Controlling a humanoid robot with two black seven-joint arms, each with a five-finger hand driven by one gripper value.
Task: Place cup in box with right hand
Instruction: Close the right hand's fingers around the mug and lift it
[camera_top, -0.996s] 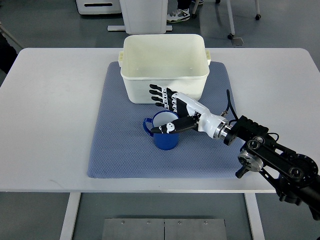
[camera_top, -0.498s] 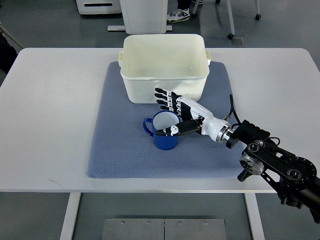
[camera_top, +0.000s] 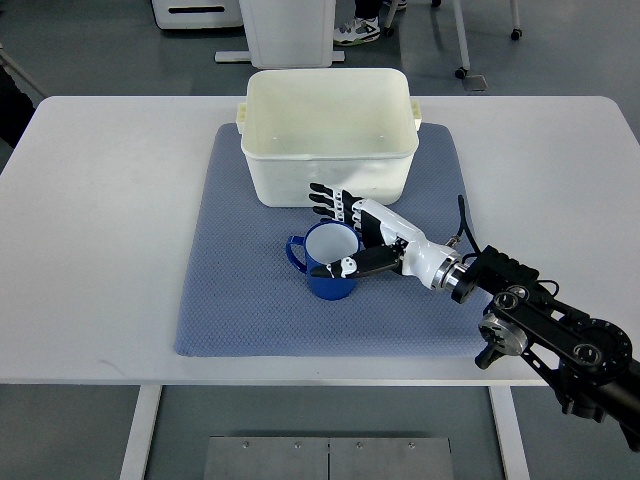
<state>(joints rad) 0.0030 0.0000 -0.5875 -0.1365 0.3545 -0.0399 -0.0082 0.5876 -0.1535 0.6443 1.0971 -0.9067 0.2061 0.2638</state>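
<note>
A blue cup (camera_top: 325, 262) with a white inside stands upright on the grey-blue mat (camera_top: 240, 280), its handle pointing left. Behind it sits the cream plastic box (camera_top: 329, 132), with nothing visible inside. My right hand (camera_top: 338, 232) reaches in from the lower right and lies at the cup's right side. Its thumb stretches across the cup's front rim while the four fingers (camera_top: 327, 199) stay spread out above the far rim, near the box's front wall. The fingers are not curled around the cup. The left arm does not show.
The mat lies on a white table (camera_top: 100, 250). My right forearm and its black joints (camera_top: 550, 335) cover the table's lower right. Chair legs and a person's shoes (camera_top: 356, 30) show beyond the far edge.
My right hand has drifted slightly lower and to the right along the cup's rim, the thumb sliding with it. The cup and the box have stayed put.
</note>
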